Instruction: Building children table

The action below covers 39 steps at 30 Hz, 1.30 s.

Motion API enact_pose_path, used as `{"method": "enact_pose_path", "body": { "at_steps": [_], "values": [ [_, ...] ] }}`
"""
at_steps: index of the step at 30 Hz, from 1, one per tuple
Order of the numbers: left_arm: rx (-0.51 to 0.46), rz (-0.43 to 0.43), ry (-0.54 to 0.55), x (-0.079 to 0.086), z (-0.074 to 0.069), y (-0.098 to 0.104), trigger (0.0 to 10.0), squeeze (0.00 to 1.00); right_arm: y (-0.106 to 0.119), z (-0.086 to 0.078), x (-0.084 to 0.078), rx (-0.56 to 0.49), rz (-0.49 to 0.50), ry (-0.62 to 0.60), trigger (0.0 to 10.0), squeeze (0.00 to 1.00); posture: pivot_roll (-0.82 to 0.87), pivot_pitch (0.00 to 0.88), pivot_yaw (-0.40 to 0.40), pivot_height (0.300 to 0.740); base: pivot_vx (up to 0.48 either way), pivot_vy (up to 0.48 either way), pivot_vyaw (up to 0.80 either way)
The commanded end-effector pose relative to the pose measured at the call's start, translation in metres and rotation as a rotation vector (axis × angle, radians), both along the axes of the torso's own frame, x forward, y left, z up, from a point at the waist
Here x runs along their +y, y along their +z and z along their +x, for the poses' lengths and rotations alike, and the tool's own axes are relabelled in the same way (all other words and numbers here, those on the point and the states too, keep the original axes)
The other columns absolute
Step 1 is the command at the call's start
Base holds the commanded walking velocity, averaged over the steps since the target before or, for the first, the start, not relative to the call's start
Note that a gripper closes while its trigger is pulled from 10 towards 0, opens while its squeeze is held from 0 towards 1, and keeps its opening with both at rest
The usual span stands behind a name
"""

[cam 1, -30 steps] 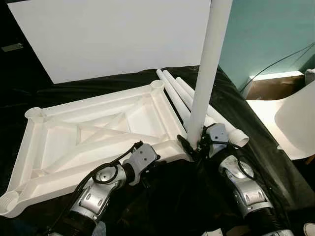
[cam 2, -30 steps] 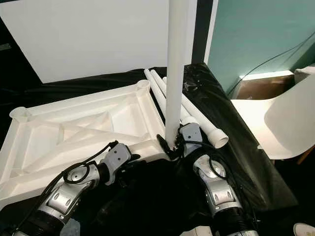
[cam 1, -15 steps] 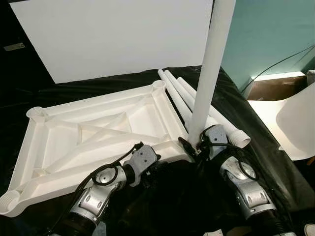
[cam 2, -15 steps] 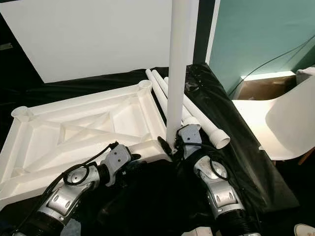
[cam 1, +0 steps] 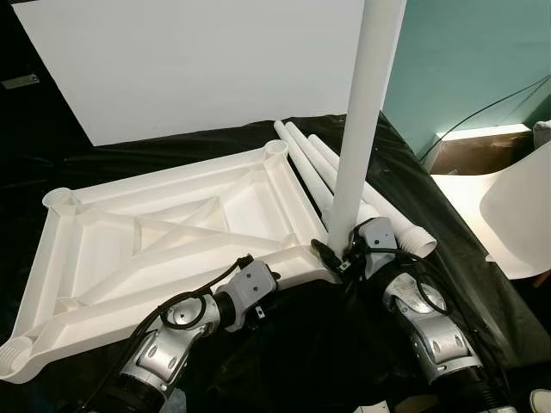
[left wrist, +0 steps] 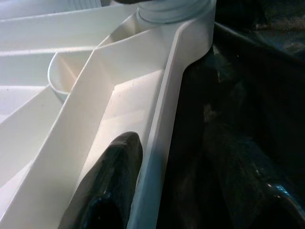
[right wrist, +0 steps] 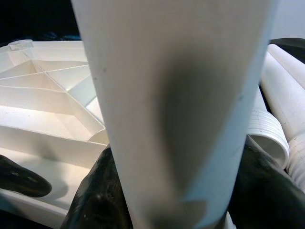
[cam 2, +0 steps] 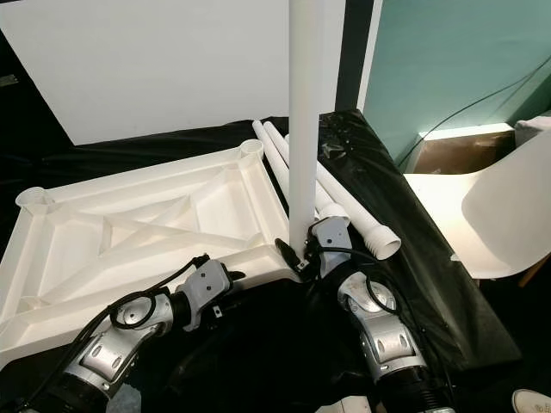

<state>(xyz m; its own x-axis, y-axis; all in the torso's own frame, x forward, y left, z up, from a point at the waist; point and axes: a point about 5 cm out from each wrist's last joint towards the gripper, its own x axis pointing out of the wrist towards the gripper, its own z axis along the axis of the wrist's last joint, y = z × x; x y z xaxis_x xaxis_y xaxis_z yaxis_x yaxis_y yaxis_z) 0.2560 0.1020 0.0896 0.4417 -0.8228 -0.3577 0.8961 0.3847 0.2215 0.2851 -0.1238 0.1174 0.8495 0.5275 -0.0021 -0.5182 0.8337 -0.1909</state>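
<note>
My right gripper (right wrist: pixel 174 191) pinches the upright table leg (cam 1: pixel 362 120) at the tabletop's (cam 1: pixel 164 237) near corner; my left gripper (left wrist: pixel 157 191) straddles its near rim.

A home room — teal wall (cam 1: pixel 465 60), white chair (cam 2: pixel 504 215), black sheet (cam 1: pixel 448 249) as makeshift work surface.

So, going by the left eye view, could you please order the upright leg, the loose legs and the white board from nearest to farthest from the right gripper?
1. Upright leg: held in the right gripper.
2. Loose legs: lying just beyond, on the robot's right.
3. White board: at the back.
</note>
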Motion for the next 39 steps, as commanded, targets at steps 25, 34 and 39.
{"method": "enact_pose_path", "body": {
  "at_steps": [25,34,39],
  "values": [
    [0.000,-0.188,0.007,0.019,0.005,0.038,10.0,0.00,-0.005,0.014,0.030,0.107,0.022,0.153,0.0,0.00,-0.01,0.000,0.047,0.740,0.000,0.000,0.00],
    [0.089,-0.176,-0.073,0.020,-0.007,0.033,10.0,0.00,0.000,0.016,0.040,0.106,0.041,0.193,0.0,0.00,-0.02,0.000,0.048,0.740,0.000,0.000,0.00],
    [0.117,-0.121,-0.051,0.019,-0.007,0.022,10.0,0.00,-0.002,0.012,0.047,0.117,0.052,0.225,0.0,0.00,-0.02,0.000,0.047,0.740,0.000,0.000,0.00]
  ]
}}
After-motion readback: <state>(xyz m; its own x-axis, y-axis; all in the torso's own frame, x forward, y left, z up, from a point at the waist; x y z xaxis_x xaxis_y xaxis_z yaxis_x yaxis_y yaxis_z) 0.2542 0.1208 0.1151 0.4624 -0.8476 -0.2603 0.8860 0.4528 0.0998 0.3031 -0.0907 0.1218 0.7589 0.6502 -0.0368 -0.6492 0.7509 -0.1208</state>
